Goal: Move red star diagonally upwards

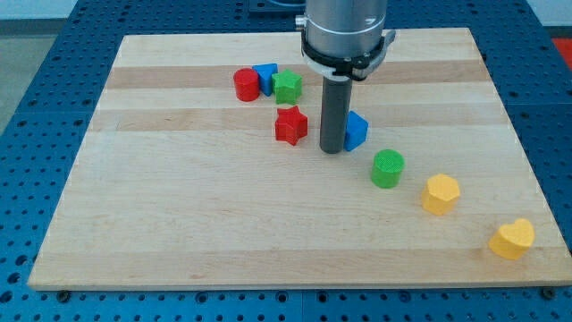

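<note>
The red star (290, 124) lies on the wooden board (179, 206), a little above the board's middle. My tip (332, 148) stands just to the right of the star, a small gap apart from it. A blue block (357, 131) sits right behind the rod on its right side, partly hidden by it. Above the star are a red cylinder (247, 85), a blue block (265, 75) and a green star-like block (287, 87), clustered together.
A green cylinder (387, 168), a yellow hexagonal block (441, 194) and a yellow heart block (512, 239) run in a diagonal line toward the view's bottom right. A blue perforated table (36, 107) surrounds the board.
</note>
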You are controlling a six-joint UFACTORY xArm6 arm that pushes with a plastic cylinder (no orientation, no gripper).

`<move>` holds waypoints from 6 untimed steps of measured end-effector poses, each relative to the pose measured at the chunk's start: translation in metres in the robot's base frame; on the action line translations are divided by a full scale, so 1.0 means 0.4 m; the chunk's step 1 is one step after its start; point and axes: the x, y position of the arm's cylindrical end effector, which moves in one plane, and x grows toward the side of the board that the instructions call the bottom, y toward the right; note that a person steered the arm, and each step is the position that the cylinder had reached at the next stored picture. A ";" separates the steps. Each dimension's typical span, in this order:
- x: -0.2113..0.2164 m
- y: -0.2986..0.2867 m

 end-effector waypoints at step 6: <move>-0.052 -0.204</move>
